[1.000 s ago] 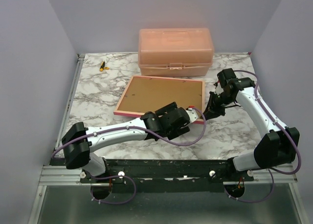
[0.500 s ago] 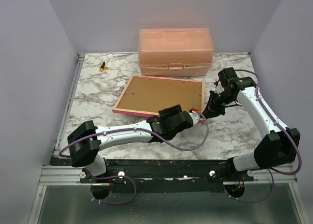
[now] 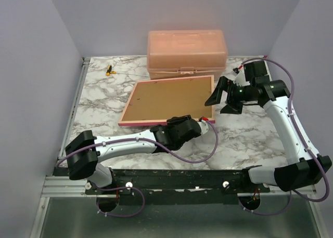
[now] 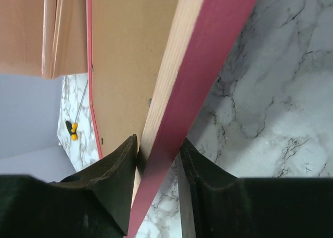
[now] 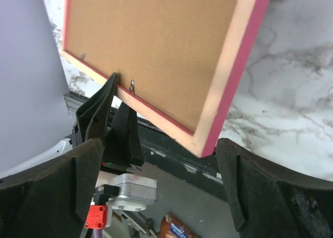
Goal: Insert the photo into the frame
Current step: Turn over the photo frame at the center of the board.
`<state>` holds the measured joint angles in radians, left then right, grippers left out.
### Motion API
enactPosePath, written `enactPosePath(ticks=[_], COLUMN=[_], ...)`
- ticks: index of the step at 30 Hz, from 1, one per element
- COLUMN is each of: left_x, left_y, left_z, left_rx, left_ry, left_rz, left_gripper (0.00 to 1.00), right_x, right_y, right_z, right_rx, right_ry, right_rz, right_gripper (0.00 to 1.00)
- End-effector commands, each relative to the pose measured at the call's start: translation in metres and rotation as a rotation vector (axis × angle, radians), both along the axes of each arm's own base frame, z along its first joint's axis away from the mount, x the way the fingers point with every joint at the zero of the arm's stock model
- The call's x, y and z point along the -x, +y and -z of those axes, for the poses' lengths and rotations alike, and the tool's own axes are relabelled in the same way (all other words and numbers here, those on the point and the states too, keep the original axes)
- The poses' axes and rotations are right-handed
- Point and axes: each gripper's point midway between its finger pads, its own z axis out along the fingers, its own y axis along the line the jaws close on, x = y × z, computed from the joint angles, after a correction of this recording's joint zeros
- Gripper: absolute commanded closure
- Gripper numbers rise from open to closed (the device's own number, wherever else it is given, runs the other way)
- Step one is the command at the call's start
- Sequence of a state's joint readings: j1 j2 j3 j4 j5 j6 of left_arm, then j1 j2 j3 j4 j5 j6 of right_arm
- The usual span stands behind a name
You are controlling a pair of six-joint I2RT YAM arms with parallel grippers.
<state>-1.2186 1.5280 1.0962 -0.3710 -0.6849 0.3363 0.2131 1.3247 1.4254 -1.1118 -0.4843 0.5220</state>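
The left gripper (image 4: 158,144) is clamping the frame (image 4: 208,66) by its near rail, toward that rail's right end. One finger (image 4: 112,175) is pressing the pale wood side and the other is pressing the pink face, with only the rail between them. Seen from the right wrist, those two dark fingers are biting the rail right beside a small ring (image 5: 132,85).

The frame is lying back up (a brown board (image 3: 169,98) is filling it edge to edge). It is sitting askew around the middle of the desk (image 3: 244,136), with its left end reaching nearer to the desk's near edge than its right end. Its gripped stretch is riding clear of the marble. Whether the far rail is resting on the desk, I cannot tell.

The right gripper (image 3: 221,100) is hanging with its jaws spread wide, just beside the frame's right rail and touching nothing. From its own camera, the frame's near right corner is showing in the gap between its fingers.

Farther out, a salmon box (image 3: 186,51) is standing with its lid closed at the desk's far edge, just beyond the frame's far rail. A small yellow-and-black thing (image 3: 109,69) is lying near the far left corner, well apart from everything else.
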Motion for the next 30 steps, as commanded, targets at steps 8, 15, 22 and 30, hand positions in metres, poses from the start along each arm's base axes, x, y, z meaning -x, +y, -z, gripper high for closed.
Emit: enactPosePath(ticks=[8, 15, 22, 30], left_x=[0.011, 0.030, 0.053, 0.061], left_y=[0.023, 0.041, 0.047, 0.050], left_z=[-0.081, -0.109, -0.125, -0.124], left_rx=[0.208, 0.285, 0.374, 0.400], left_ry=[-0.040, 0.011, 0.096, 0.156], left_rz=[-0.048, -0.002, 0.070, 0.059], left_gripper=[0.79, 0.82, 0.87, 0.99], right_x=[-0.022, -0.025, -0.016, 0.011], right_y=[0.008, 0.009, 0.010, 0.029], right_z=[-0.087, -0.132, -0.177, -0.179], right_rx=[-0.090, -0.087, -0.063, -0.103], right_ry=[-0.385, -0.670, -0.982, -1.209], right_rz=[-0.035, -0.119, -0.240, -0.516], right_gripper=[0.00, 0.00, 0.00, 0.01])
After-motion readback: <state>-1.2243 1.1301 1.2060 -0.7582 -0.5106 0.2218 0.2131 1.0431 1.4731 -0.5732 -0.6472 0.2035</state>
